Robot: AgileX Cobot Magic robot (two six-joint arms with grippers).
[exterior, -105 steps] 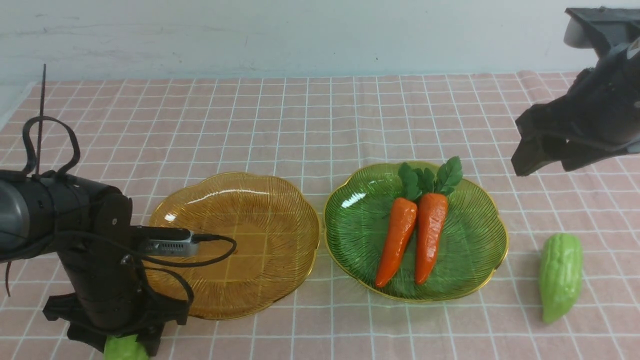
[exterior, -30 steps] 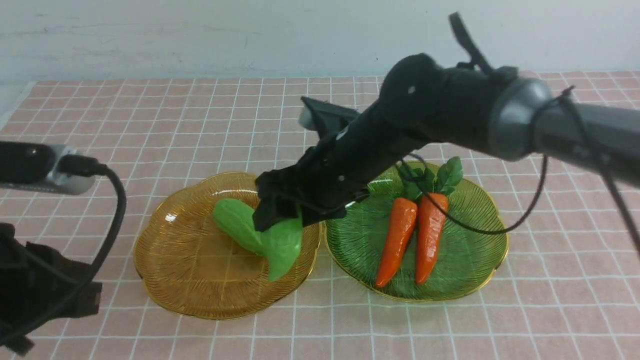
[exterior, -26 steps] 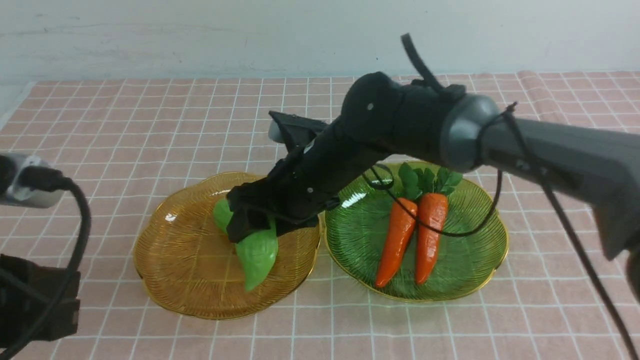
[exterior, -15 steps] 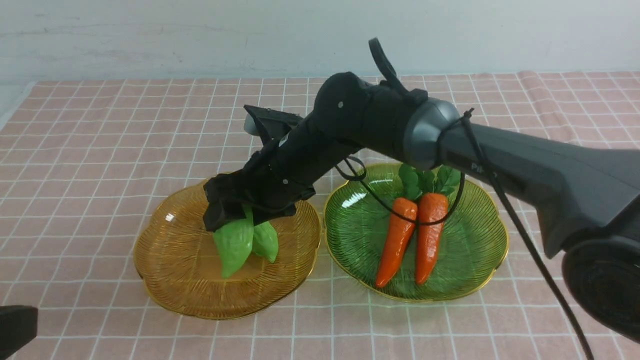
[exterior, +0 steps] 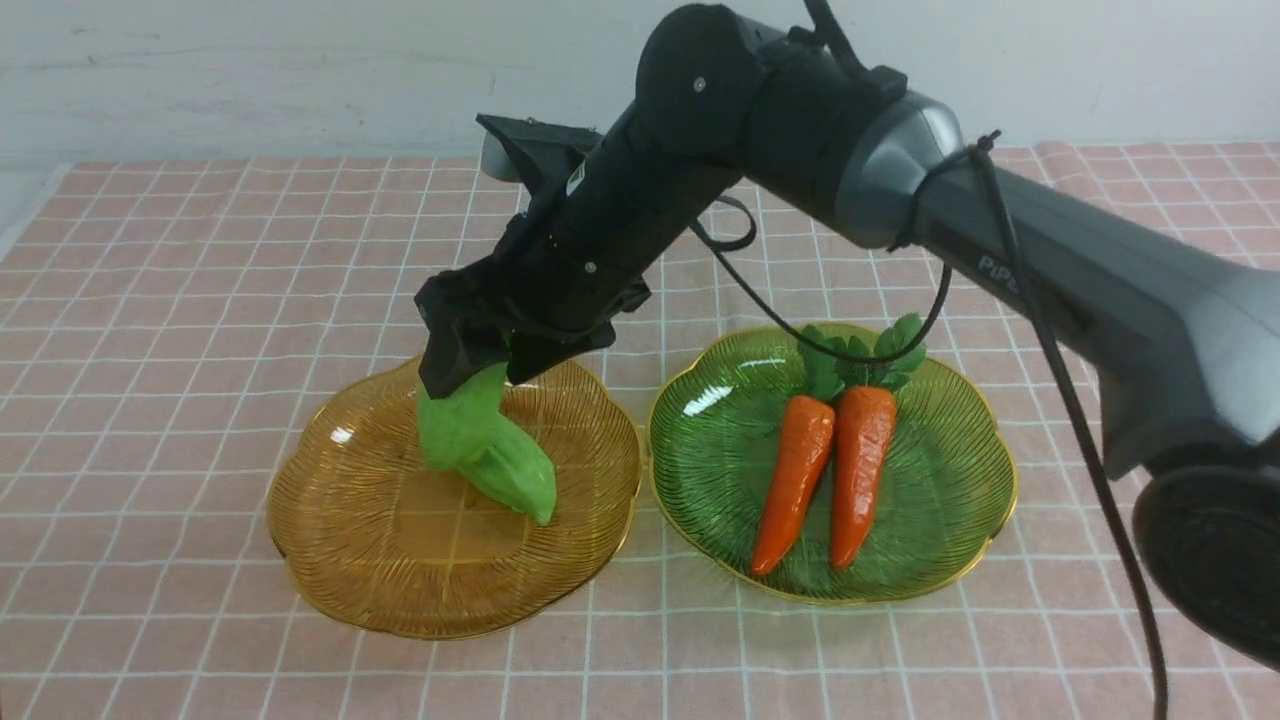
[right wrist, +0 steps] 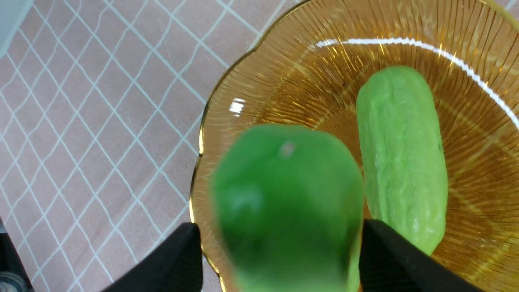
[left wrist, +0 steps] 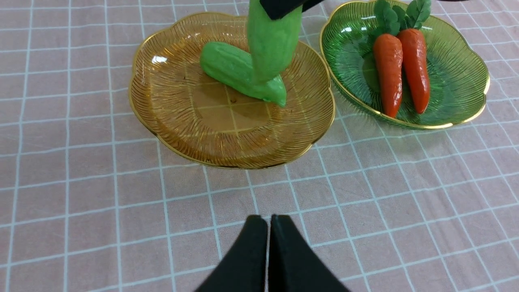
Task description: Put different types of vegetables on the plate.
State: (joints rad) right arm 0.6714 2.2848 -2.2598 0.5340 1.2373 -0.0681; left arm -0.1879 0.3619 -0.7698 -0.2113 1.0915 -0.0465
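My right gripper (exterior: pixel 478 385) hangs over the amber plate (exterior: pixel 380 560), shut on a light green gourd (exterior: pixel 462 420) that points down, upright. Its tip meets a second gourd (exterior: pixel 515 485) lying in that plate; I cannot tell whether they touch. The right wrist view shows the held gourd (right wrist: pixel 284 202) blurred between the black fingers, beside the lying gourd (right wrist: pixel 401 162). Two orange carrots (exterior: pixel 795 470) (exterior: pixel 860 460) lie side by side in the green plate (exterior: pixel 940 520). My left gripper (left wrist: pixel 268 219) is shut and empty above the cloth, short of the amber plate (left wrist: pixel 182 121).
A pink checked cloth (exterior: pixel 200 300) covers the table up to the pale wall at the back. My right arm (exterior: pixel 1000 230) stretches across above the green plate, with a black cable (exterior: pixel 940 300) looping down over the carrot tops.
The right gripper carried the gourd leftward over the amber plate, then rose with it. The left arm has dropped out of the front view.
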